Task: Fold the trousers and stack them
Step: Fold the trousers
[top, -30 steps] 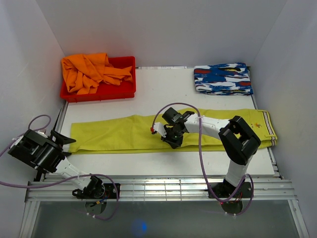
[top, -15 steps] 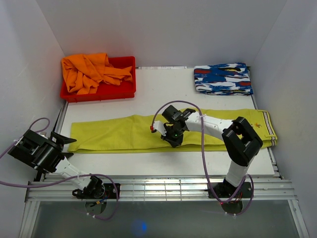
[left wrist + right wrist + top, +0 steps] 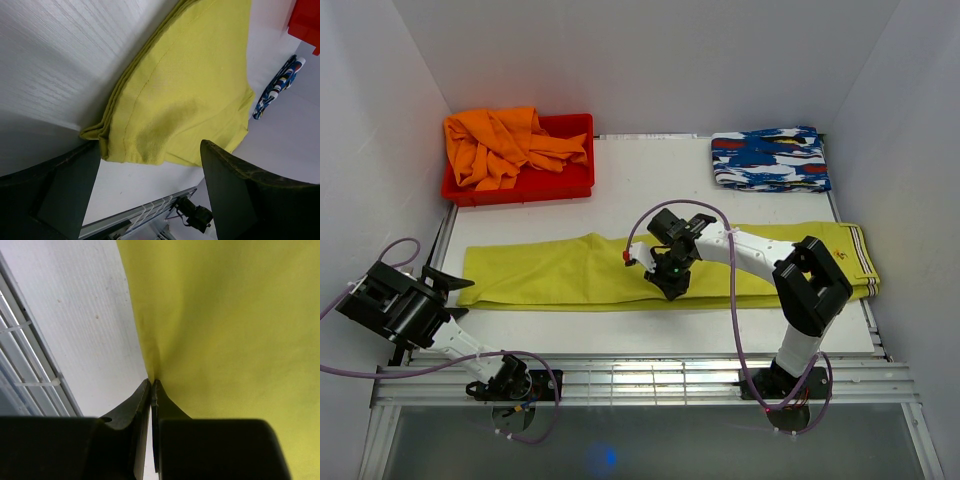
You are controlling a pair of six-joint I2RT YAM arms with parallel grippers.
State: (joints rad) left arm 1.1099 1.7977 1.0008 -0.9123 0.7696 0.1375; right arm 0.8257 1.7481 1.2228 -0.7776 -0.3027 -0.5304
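The yellow-green trousers [image 3: 550, 270] lie flat across the table, striped waistband [image 3: 860, 255] at the right, leg hems at the left. My right gripper [image 3: 670, 285] is down on their near edge around mid-length. In the right wrist view its jaws [image 3: 151, 382] are shut, pinching the cloth [image 3: 225, 315] edge, and a crease runs up from the tips. My left gripper [image 3: 440, 282] hovers open just off the hem end. In the left wrist view the folded hem [image 3: 190, 90] lies beyond the wide-apart fingers [image 3: 65, 190], with nothing between them.
A red bin [image 3: 520, 188] holding an orange garment [image 3: 500, 145] stands at the back left. A folded blue, white and red patterned cloth [image 3: 770, 160] lies at the back right. White walls close in both sides, and a metal rail [image 3: 640, 375] runs along the near edge.
My right gripper has crept slightly toward the back, and its elbow has swung a little to the right. The left arm has stayed still.
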